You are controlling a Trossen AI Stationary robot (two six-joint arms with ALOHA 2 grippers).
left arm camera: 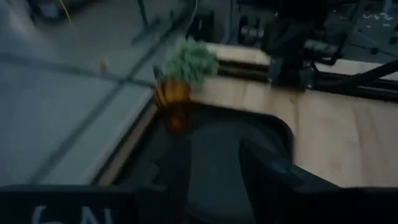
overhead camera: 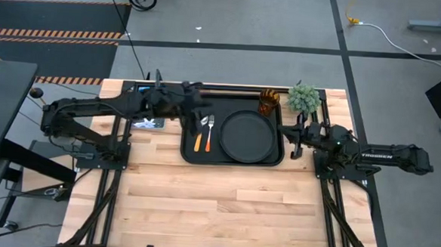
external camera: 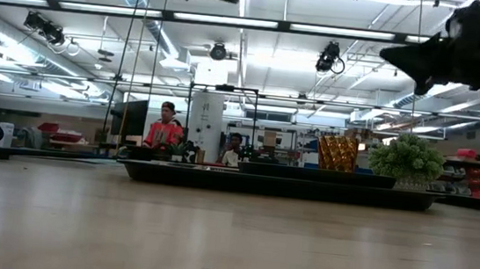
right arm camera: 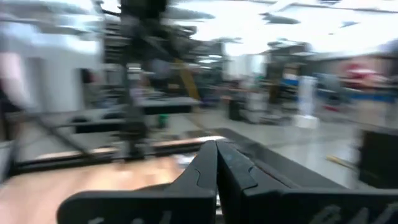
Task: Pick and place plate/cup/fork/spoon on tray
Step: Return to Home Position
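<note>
The black tray (overhead camera: 191, 154) lies at the table's far middle. On it rest the round black plate (overhead camera: 244, 134), the amber cup (overhead camera: 268, 103) in its far right corner, and the spoon (overhead camera: 199, 135) and fork (overhead camera: 210, 130) side by side left of the plate. My left gripper (overhead camera: 200, 103) hangs open and empty above the tray's far left part; in its wrist view (left arm camera: 214, 155) the plate (left arm camera: 211, 155) shows between its fingers. My right gripper (overhead camera: 295, 136) is shut and empty just right of the tray, above the table; its wrist view (right arm camera: 216, 149) shows the fingers together.
A small green plant (overhead camera: 303, 97) stands right of the cup at the table's far edge. A small printed card (overhead camera: 149, 123) lies left of the tray. The near half of the wooden table (overhead camera: 231, 207) is bare. People show in the room behind (external camera: 165, 132).
</note>
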